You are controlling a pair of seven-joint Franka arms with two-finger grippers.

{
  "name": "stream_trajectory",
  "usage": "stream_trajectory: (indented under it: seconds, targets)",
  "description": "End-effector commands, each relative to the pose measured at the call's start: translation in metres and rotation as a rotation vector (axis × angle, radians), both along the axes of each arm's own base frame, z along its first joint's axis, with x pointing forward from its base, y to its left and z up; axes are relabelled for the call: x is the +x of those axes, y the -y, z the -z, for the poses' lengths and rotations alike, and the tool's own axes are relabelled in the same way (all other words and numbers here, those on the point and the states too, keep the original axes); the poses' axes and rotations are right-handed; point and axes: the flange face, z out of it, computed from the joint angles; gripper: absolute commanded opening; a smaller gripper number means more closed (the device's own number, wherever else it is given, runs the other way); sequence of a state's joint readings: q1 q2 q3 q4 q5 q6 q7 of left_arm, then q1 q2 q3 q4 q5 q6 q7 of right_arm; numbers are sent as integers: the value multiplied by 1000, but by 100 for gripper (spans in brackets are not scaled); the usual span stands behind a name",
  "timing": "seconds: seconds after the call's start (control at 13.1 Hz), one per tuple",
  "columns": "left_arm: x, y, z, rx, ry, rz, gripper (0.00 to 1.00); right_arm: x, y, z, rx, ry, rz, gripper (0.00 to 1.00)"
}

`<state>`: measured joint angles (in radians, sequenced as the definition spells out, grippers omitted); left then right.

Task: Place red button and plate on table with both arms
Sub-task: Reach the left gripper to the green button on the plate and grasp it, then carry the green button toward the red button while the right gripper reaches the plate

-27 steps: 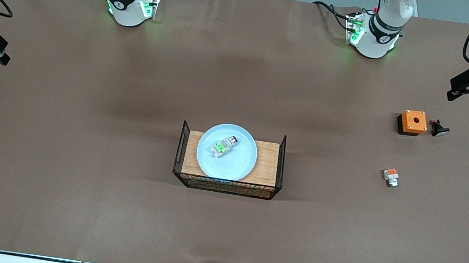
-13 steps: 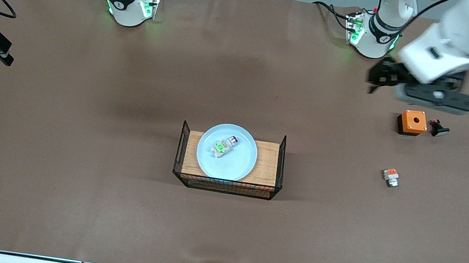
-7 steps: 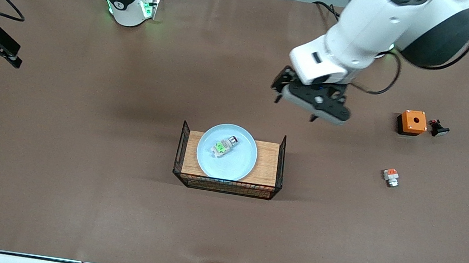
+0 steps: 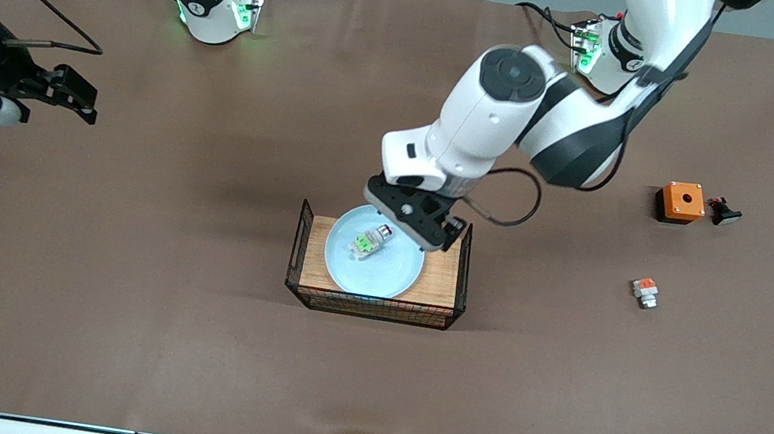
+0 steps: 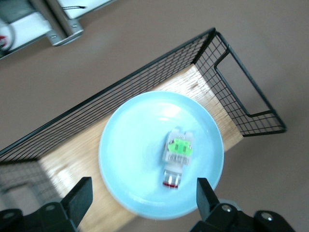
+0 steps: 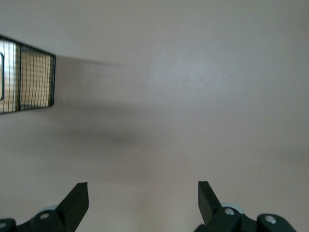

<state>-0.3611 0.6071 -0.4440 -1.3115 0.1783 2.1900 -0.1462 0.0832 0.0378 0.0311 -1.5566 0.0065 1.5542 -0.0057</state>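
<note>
The pale-blue plate (image 4: 390, 276) rests on the wooden top of a black wire crate (image 4: 374, 310) in the middle of the brown table (image 4: 186, 355). The red button (image 4: 370, 239), white-grey with a green patch and a dark red cap, lies in the plate. My left gripper (image 4: 412, 222) hangs open over the plate's rim and the button's cap end. In the left wrist view its fingers (image 5: 81, 193) straddle the plate (image 5: 137, 140) edge just short of the button (image 5: 177, 157), touching nothing. My right gripper (image 4: 86, 105) is open over bare table (image 6: 193, 96) toward the right arm's end.
An orange box (image 4: 681, 201), a black push-button (image 4: 725, 212) and a white piece with an orange patch (image 4: 644, 292) lie toward the left arm's end. The crate's raised wire end walls (image 5: 241, 108) flank the plate. The crate (image 6: 34, 79) shows in the right wrist view.
The left arm has swung in from its end of the table and come down over the plate. The right gripper has moved inward from the table's edge. Plate and button have not moved.
</note>
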Motion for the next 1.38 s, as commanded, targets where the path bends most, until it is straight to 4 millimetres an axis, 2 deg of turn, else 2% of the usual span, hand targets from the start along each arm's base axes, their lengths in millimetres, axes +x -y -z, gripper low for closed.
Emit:
stream_trajectory:
  seconds: [0.0,0.15,0.31,0.46,0.61,0.69,0.84,0.92,0.99,1.07,1.15,1.3]
  targets:
    - [16,13,35,-24,35,48,92,-9,-19,-2,0,-32,-34,99]
    - [9,26,56,-31,12,46,90,-13,-32,-3,-6,-41,10,99]
    - [0,38,72,-31,-19,26,88,-17,-56,-3,-21,-35,94,99]
    - [-5,48,85,-41,-18,16,88,-16,-63,-2,-22,-21,191,99]
    - [-8,53,100,-27,-29,25,83,-11,-79,14,-39,-43,307,100]
    - [-8,53,101,-23,-24,31,82,-15,-97,17,-49,-46,318,100]
    - [-8,55,106,-26,-2,31,76,-13,-106,33,-68,-81,323,100]
    - [-12,60,109,-28,0,37,65,-15,-110,36,-74,-95,317,100]
    - [-11,60,110,-22,5,35,46,-19,-122,35,-74,-91,303,100]
    - [-14,63,108,-20,10,42,16,-19,-124,34,-69,-83,331,100]
    - [-20,68,100,-16,11,46,0,-21,-127,33,-65,-86,378,100]
    - [-22,60,72,20,2,41,0,-28,-142,36,-75,-94,394,100]
